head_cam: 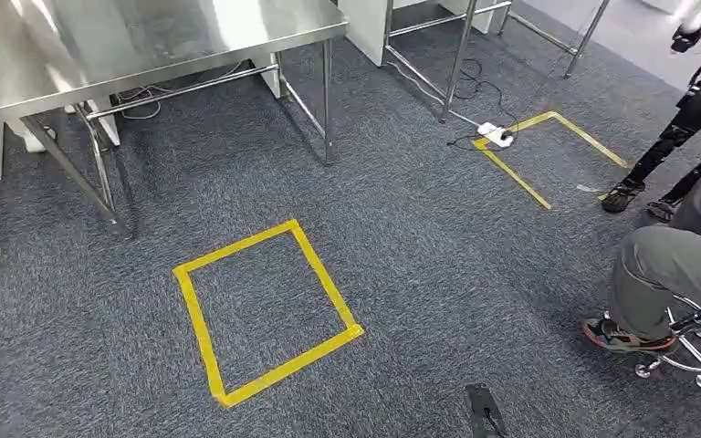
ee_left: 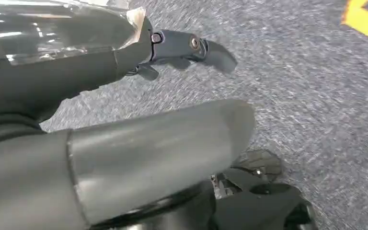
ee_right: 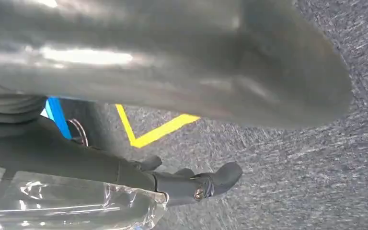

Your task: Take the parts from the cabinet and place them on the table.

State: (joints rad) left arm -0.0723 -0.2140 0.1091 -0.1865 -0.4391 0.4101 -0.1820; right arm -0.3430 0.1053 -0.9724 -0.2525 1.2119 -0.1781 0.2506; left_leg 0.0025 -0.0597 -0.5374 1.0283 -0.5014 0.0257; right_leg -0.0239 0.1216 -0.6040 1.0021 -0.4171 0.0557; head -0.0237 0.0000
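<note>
Both hands, left (ee_left: pixel 172 120) and right (ee_right: pixel 182 120), hang over grey carpet (head_cam: pixel 420 237) away from the steel worktop (head_cam: pixel 146 46), fingers apart, holding nothing.

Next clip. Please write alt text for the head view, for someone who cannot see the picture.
Looking down at grey carpet with a yellow tape square marked near the middle. A bare stainless steel table stands at the upper left, and a second yellow tape outline with a white power strip lies at the upper right. A seated person's leg and shoe enter from the right edge.
</note>
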